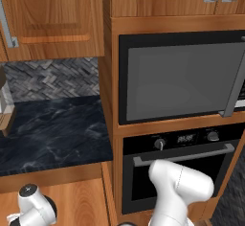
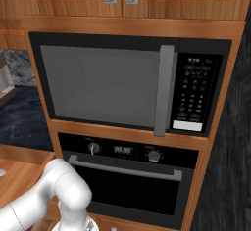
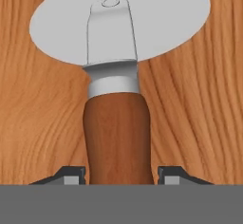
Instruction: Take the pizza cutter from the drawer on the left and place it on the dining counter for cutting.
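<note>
1. the gripper (image 3: 121, 175) has a dark finger tip (image 3: 71, 175) on each side of the pizza cutter's brown wooden handle, with a small gap between, so the jaws stand open around that handle.
2. the pizza cutter (image 3: 118, 76) lies flat on a medium-brown wood-grain surface (image 3: 199, 123), its round steel blade pointing away from the fingers in the hand view.
3. in the base views the white arm (image 1: 179, 186) bends down low in front of a black oven (image 2: 132, 176) with a steel bar handle.
4. above the oven sits a built-in microwave (image 2: 108, 85), framed in wood, with wooden cabinet doors (image 1: 52, 14) overhead.
5. to the left runs a short black marble counter (image 1: 52, 134) backed by grey herringbone tile (image 1: 52, 76).
</note>
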